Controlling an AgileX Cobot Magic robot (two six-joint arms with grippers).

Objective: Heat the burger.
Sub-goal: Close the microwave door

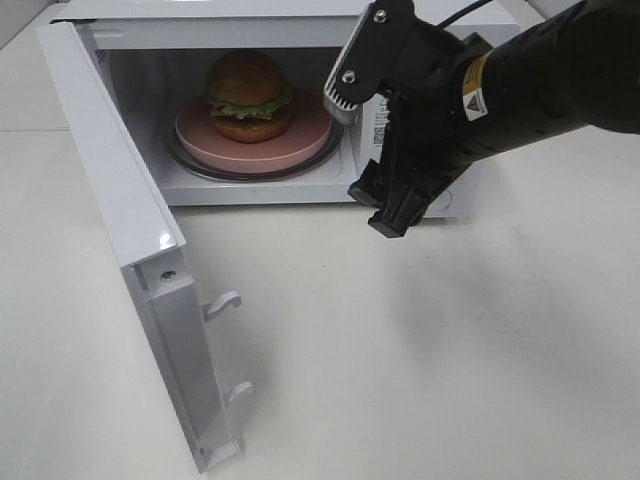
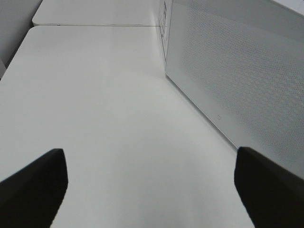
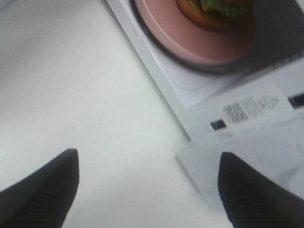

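Note:
The burger (image 1: 247, 95), with a golden-brown bun, green lettuce and dark patty, sits on a round pink plate (image 1: 300, 140) inside the open white microwave (image 1: 200, 30). The right wrist view shows the burger's edge (image 3: 218, 12) and the plate (image 3: 190, 38). My right gripper (image 1: 382, 208) hangs open and empty just in front of the microwave's right front, outside the cavity; its fingers are wide apart in the right wrist view (image 3: 148, 154). My left gripper (image 2: 149, 152) is open and empty over bare table, beside the microwave door (image 2: 237, 71). It is out of the exterior high view.
The microwave door (image 1: 130, 200) stands swung wide open to the left, with its two latch hooks (image 1: 222, 303) jutting out to the right. The plate rests on the glass turntable (image 1: 190, 160). White tabletop (image 1: 420, 360) spreads in front of the microwave.

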